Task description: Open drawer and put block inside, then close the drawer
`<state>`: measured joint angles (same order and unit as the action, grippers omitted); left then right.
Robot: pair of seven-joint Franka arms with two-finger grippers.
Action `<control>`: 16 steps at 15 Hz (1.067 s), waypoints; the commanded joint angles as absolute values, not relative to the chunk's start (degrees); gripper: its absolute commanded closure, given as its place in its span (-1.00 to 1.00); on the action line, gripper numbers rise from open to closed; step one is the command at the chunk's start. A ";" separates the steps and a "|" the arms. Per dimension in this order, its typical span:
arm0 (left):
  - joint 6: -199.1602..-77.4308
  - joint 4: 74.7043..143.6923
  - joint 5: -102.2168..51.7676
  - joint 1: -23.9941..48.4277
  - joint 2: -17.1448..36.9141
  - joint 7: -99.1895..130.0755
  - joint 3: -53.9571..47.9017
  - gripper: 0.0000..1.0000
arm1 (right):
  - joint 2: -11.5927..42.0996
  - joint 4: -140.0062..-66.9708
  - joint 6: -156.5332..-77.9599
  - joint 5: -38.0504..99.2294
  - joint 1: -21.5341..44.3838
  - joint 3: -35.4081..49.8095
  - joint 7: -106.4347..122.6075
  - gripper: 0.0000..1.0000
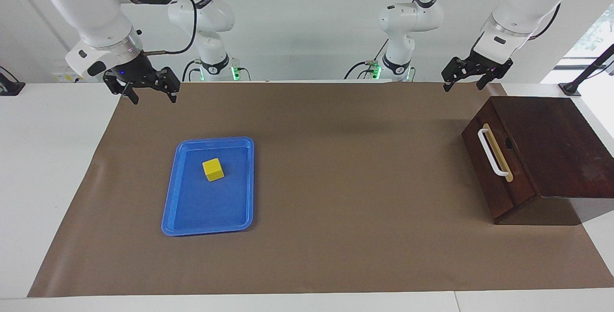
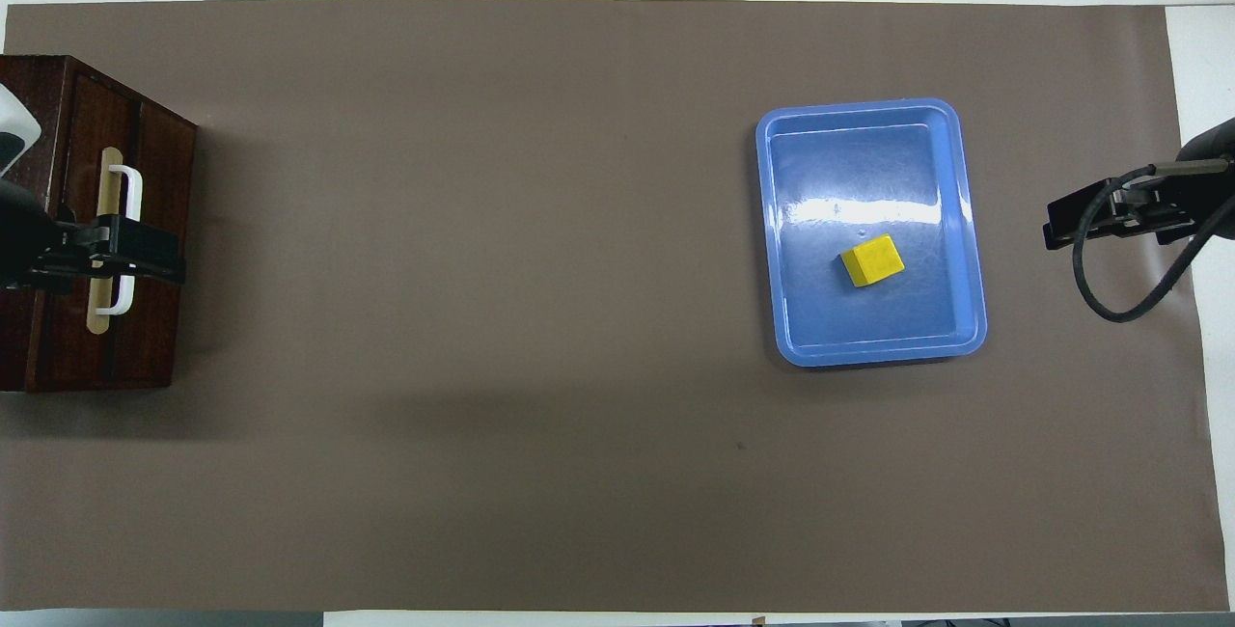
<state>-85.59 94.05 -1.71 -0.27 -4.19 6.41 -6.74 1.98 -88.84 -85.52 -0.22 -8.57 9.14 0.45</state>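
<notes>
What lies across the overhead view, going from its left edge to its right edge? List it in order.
Drawer with the left pincer over its handle → blue tray holding the block → right pincer.

Hanging raised with both arms bent down from the shoulders, wrists tilted inward. Left gripper (image 1: 463,83) holding its fingers spread apart, gripping nothing. Right gripper (image 1: 153,94) likewise gaping wide, fingertips pointing downward, nothing sitting between them.

block (image 1: 213,169) yellow | tray (image 1: 170,206) blue | drawer (image 1: 489,177) dark brown, handle (image 1: 492,153) white | mat (image 1: 345,158) brown
</notes>
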 commanded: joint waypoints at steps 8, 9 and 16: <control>-85.87 94.83 -2.55 -0.53 -4.92 5.45 -6.33 -1.00 | 2.55 -87.71 -87.27 0.53 -9.49 9.84 0.09 -1.00; -87.70 96.05 -2.29 -0.44 -5.36 5.54 -6.42 -1.00 | 2.55 -87.71 -87.36 0.53 -9.49 9.84 0.09 -1.00; -105.10 105.90 5.53 -1.57 -5.20 1.32 -6.42 -1.00 | 2.20 -88.59 -87.10 0.88 -9.58 9.84 0.45 -1.00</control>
